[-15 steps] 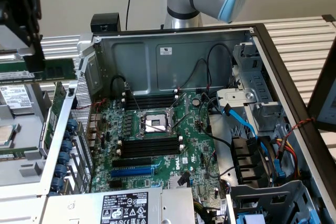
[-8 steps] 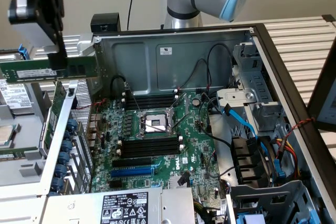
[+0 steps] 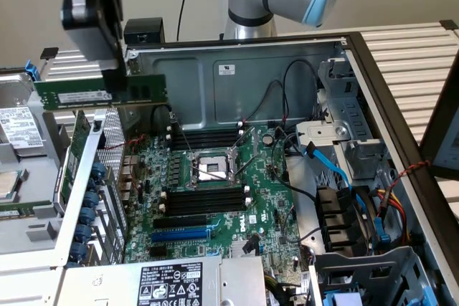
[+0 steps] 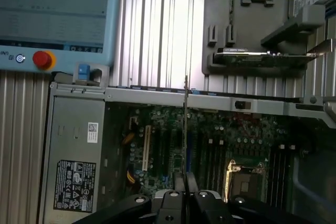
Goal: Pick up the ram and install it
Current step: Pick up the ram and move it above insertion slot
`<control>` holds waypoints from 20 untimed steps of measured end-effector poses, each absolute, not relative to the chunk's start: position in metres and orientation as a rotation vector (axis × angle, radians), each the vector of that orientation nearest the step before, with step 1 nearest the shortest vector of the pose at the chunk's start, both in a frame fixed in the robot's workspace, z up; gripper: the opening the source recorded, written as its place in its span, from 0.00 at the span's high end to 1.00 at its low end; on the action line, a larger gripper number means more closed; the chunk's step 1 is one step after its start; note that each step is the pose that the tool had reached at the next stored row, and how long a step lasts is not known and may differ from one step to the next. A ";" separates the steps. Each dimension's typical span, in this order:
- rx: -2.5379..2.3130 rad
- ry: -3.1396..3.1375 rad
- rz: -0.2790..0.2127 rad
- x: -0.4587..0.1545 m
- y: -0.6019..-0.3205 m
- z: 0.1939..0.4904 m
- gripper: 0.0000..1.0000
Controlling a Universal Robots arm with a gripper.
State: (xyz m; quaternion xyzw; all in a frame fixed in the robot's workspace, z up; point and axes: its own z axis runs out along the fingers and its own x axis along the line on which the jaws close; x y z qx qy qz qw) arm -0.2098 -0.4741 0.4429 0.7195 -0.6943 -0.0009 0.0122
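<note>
The ram (image 3: 100, 92), a long thin green stick with a white label, hangs level in the air above the left wall of the open computer case (image 3: 237, 69). My gripper (image 3: 115, 82) is shut on it from above, near its middle. In the wrist view the ram (image 4: 186, 124) appears edge-on as a thin line running out from between my gripper (image 4: 185, 186) fingers, over the motherboard (image 4: 210, 145). The long black memory slots (image 3: 204, 137) lie beside the CPU socket (image 3: 209, 170), with more slots (image 3: 208, 202) on its other side, well below and toward the exterior view's right of the ram.
A larger green card (image 3: 73, 155) stands in a grey holder left of the case. A power supply (image 3: 168, 282) sits at the case front, and blue cables (image 3: 337, 170) and drive bays lie at the exterior view's right. A pendant with a red button (image 4: 42, 59) lies outside the case.
</note>
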 end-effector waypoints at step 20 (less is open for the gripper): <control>2.254 -2.153 -0.004 -0.128 -0.459 0.425 0.87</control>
